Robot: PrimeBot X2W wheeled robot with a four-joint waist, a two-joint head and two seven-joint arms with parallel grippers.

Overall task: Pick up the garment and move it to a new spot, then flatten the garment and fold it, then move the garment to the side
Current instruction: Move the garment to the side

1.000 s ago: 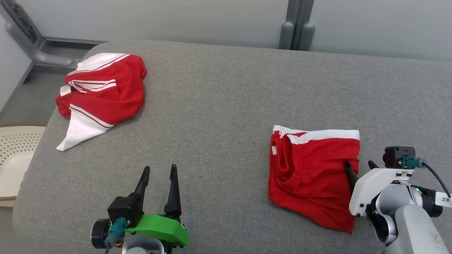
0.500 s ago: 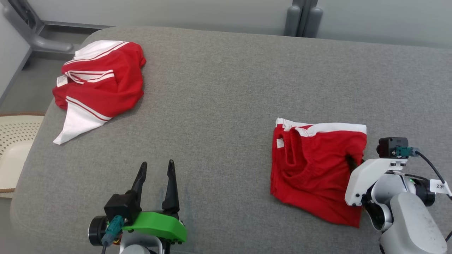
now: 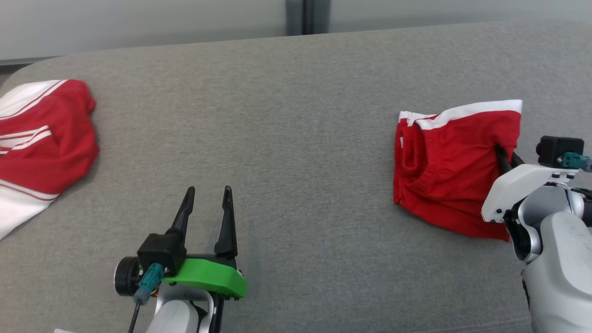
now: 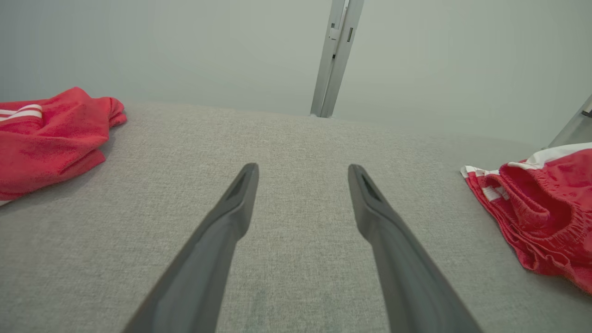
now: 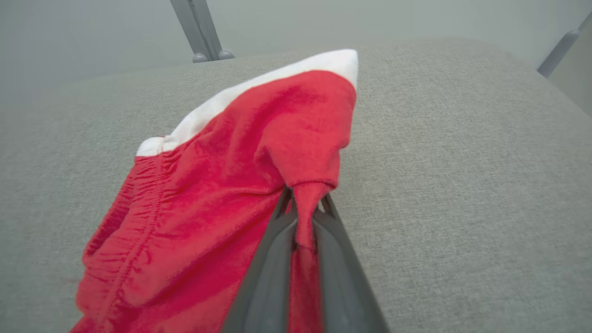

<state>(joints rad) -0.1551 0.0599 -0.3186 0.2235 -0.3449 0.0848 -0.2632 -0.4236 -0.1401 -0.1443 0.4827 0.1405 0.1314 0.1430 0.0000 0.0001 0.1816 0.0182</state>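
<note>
The right gripper [image 5: 305, 199] has its fingertips buried in a pinched fold at the right edge of the red shorts [image 3: 444, 171], clamped on it. The shorts lie on the grey padded surface [image 3: 300, 115]. The left gripper [image 3: 206, 194] points forward, spread and empty. Far left, another red garment [image 3: 41, 148] is cropped.

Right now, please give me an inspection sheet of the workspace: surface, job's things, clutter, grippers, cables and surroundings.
Surface: grey padded top, covered in fabric.
Job's things: red shorts with a white band, lying on the right.
Clutter: second red and white garment, crumpled at the left.
Grippers: left gripper open over the grey fabric; right gripper shut on a fold of the shorts.
Cables: left teal plug with its lead; right teal plug.
Surroundings: pale wall panels, grey post.
</note>
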